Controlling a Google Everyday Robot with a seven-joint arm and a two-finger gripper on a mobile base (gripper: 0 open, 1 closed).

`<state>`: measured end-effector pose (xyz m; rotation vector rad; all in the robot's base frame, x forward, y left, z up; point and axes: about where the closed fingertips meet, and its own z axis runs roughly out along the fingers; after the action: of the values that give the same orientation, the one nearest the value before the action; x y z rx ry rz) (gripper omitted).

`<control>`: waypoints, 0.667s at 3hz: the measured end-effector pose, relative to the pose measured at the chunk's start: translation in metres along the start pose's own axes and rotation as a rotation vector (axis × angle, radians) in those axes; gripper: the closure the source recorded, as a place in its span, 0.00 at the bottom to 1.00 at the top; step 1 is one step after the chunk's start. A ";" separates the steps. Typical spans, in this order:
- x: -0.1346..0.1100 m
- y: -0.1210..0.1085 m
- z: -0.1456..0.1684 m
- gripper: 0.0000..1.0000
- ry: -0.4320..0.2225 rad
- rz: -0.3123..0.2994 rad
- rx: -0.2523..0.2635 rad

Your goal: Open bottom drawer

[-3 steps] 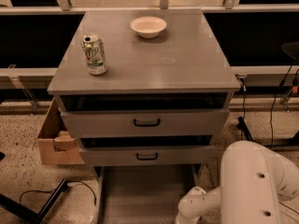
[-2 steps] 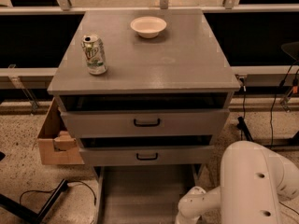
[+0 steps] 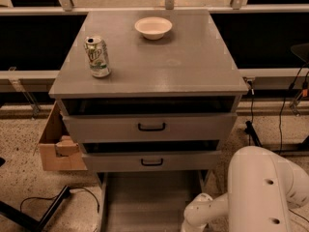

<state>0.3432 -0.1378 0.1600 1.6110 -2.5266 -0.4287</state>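
The grey cabinet (image 3: 149,76) has two taller drawer fronts with black loop handles, the upper one (image 3: 151,126) and the lower one (image 3: 152,162), both slightly pulled out. Below them the bottom drawer (image 3: 149,202) stands pulled far out, its plain grey interior running to the picture's lower edge. Its front panel and handle are out of view. My white arm (image 3: 263,192) fills the lower right, and its forearm (image 3: 203,212) reaches down beside the drawer's right side. My gripper is below the picture's edge and not in view.
A green-and-white can (image 3: 97,56) and a white bowl (image 3: 153,27) stand on the cabinet top. A cardboard box (image 3: 55,146) sits on the floor at the cabinet's left. Black cables (image 3: 72,192) and a black stand leg lie lower left. More cables hang at the right (image 3: 285,115).
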 end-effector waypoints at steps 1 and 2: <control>0.000 0.000 0.000 0.00 0.000 0.000 0.000; 0.000 0.000 0.000 0.00 0.000 0.000 0.000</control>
<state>0.3434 -0.1378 0.1602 1.6112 -2.5266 -0.4284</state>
